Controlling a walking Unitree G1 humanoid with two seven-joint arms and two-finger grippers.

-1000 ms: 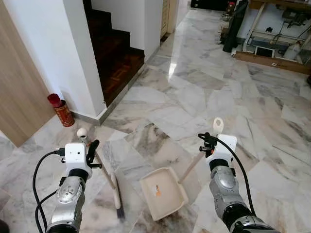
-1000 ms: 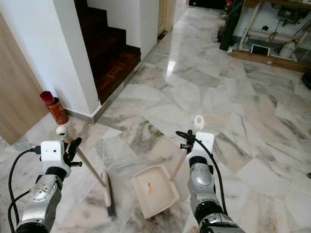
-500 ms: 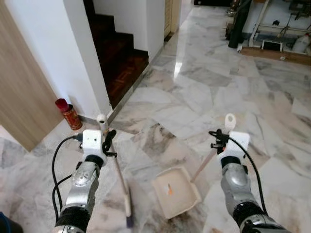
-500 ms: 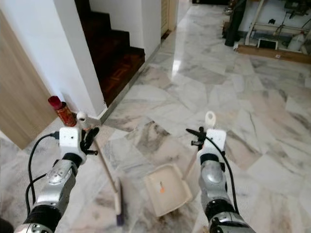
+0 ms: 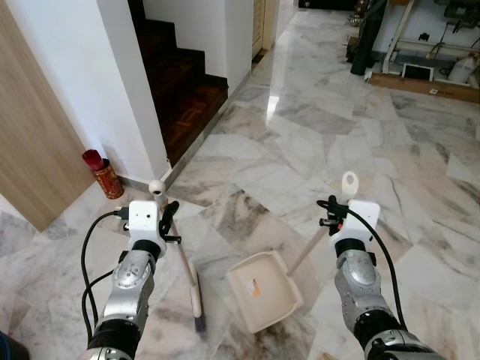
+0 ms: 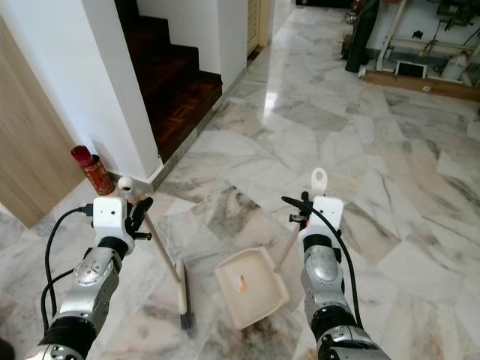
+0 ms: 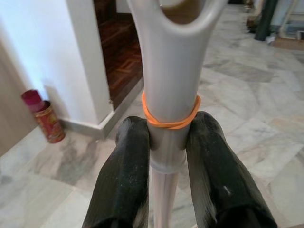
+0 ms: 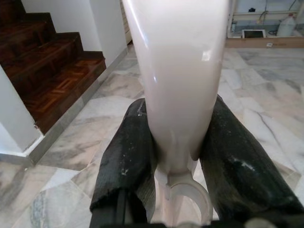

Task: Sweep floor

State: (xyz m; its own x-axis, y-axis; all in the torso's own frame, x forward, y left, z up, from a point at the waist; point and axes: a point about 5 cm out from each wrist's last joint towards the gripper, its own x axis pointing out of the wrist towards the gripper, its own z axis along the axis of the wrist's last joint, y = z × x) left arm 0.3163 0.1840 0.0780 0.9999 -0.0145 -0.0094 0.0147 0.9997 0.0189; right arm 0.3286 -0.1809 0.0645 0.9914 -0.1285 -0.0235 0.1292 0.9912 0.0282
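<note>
- The marble floor of grey-veined, glossy tiles runs from the robot's feet away toward a cluttered area at the far end.
- A white wall stands ahead to the left, with a wood-panelled surface on its left and a dark wooden staircase rising on its right.
- The dustpan is cream-coloured and rests on the floor between the two arms, its tray tilted; a small orange scrap lies in the tray (what it is cannot be made out).
- The dustpan handle rises up and to the right from the tray and ends in a loop above the right wrist.
- The broom stands just left of the dustpan, apart from it, with its dark bristles on the floor and its shaft leaning up to the left.
- The left gripper has both black fingers clamped on the broom's pale handle, directly below an orange rubber band wound round it.
- The right gripper has its fingers pressed against either side of the dustpan handle, gripping it.
- A red canister with a darker red cap stands on the floor at the foot of the white wall, well clear of the broom.
</note>
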